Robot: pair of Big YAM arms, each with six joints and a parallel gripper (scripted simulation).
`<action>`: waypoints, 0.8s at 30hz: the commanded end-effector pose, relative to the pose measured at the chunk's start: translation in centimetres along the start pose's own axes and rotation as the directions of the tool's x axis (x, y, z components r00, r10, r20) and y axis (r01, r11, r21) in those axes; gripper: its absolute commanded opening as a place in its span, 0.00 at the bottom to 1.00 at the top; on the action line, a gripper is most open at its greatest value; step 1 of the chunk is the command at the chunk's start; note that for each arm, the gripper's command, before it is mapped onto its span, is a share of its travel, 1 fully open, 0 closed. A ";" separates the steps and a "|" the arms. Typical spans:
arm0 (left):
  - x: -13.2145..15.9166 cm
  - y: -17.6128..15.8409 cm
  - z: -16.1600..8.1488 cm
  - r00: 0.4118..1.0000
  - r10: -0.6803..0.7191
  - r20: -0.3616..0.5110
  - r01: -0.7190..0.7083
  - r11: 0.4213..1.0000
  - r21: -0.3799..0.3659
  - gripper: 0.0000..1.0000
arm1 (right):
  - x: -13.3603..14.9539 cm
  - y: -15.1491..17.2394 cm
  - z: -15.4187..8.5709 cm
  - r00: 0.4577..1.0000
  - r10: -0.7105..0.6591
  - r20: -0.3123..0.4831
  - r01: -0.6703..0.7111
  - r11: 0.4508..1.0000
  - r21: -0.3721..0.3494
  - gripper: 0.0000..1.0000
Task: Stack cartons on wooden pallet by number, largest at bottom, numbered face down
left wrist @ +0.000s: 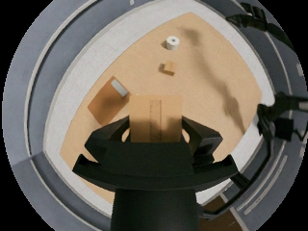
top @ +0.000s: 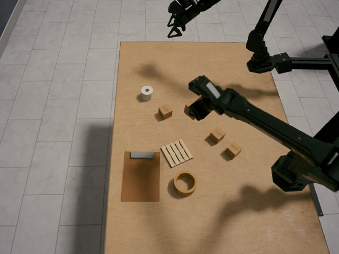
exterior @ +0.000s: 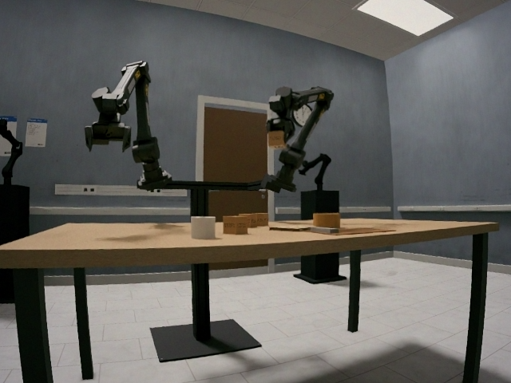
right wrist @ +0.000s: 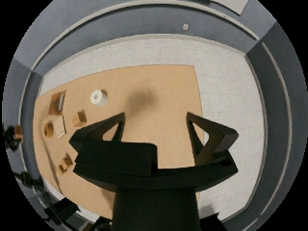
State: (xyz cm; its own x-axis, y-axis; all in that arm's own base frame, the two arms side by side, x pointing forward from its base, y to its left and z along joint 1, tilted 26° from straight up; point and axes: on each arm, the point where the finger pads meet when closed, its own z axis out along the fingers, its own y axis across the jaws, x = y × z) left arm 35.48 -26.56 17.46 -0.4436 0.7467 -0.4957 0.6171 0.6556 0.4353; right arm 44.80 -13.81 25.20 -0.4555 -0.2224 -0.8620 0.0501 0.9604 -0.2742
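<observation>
Robotics lab in a plain, tiled room

The place looks like a robotics lab: two dark robot arms (exterior: 142, 107) (exterior: 307, 124) share a stand beside a wooden table (top: 219, 213) (exterior: 247, 247) (left wrist: 212, 72) (right wrist: 159, 87), and smaller arms top black pedestals (exterior: 319, 230) (exterior: 12, 230). Blue-grey walls carry a clock (exterior: 302, 115), posted sheets (exterior: 36, 132) and socket trunking (exterior: 119, 190); a ceiling panel glows.
</observation>
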 end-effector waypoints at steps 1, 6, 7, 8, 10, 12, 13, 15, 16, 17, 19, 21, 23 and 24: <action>-1.0 -0.5 -3.3 1.000 -0.029 0.011 0.029 1.000 0.009 0.50 | -1.6 -0.4 -0.2 0.999 -0.015 0.028 0.015 1.000 0.008 1.00; -0.8 -1.0 -4.5 1.000 -0.009 -0.008 0.009 1.000 0.010 0.50 | -1.6 -0.4 -0.2 0.999 -0.015 0.028 0.015 1.000 0.008 1.00; -0.8 -1.0 -4.5 1.000 -0.009 -0.008 0.009 1.000 0.010 0.50 | -1.6 -0.4 -0.2 0.999 -0.015 0.028 0.015 1.000 0.008 1.00; -0.8 -1.0 -4.5 1.000 -0.009 -0.008 0.009 1.000 0.010 0.50 | -1.6 -0.4 -0.2 0.999 -0.015 0.028 0.015 1.000 0.008 1.00; -0.7 -0.4 -4.4 1.000 -0.006 -0.014 0.006 1.000 0.001 0.50 | -1.6 -0.4 -0.2 0.999 -0.015 0.028 0.015 1.000 0.008 1.00; -1.0 0.4 -4.2 0.999 -0.049 0.003 0.049 0.999 -0.009 0.50 | -1.6 -0.4 -0.2 0.999 -0.015 0.028 0.015 1.000 0.008 1.00; -0.3 0.1 -3.9 0.998 -0.062 -0.006 0.062 0.998 -0.005 0.50 | -1.6 -0.4 -0.2 0.999 -0.015 0.028 0.015 1.000 0.008 1.00; -0.6 0.7 -4.6 0.988 -0.149 0.031 0.149 0.989 0.010 0.50 | -1.6 -0.4 -0.2 0.999 -0.015 0.028 0.015 1.000 0.008 1.00; -0.6 0.8 -4.6 0.978 -0.202 0.047 0.201 0.979 0.034 0.50 | -1.6 -0.4 -0.2 0.999 -0.015 0.028 0.015 1.000 0.008 1.00; 0.2 0.5 -4.2 0.965 -0.259 0.049 0.256 0.965 0.065 0.50 | -1.6 -0.4 -0.2 0.999 -0.015 0.028 0.015 1.000 0.008 1.00; 0.1 0.5 -4.2 0.935 -0.348 0.071 0.338 0.933 0.125 0.50 | -1.6 -0.4 -0.2 0.999 -0.015 0.028 0.015 1.000 0.008 1.00; 0.1 0.5 -4.2 0.895 -0.437 0.087 0.416 0.890 0.186 0.50 | -1.6 -0.4 -0.2 0.999 -0.015 0.028 0.015 1.000 0.008 1.00; 0.1 0.5 -4.2 0.848 -0.521 0.097 0.486 0.838 0.248 0.50 | -1.6 -0.4 -0.2 0.999 -0.015 0.028 0.015 1.000 0.008 1.00; 0.1 0.5 -4.2 0.848 -0.521 0.097 0.486 0.838 0.248 0.50 | -1.6 -0.4 -0.2 0.999 -0.015 0.028 0.015 1.000 0.008 1.00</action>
State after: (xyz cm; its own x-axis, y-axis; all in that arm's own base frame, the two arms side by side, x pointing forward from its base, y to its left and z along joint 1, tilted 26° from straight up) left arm 32.40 -26.01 20.39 -0.5893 0.4263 -0.6862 0.5489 0.8346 0.0471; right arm 44.80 -13.81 25.20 -0.4555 -0.2224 -0.8620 0.0501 0.9604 -0.2742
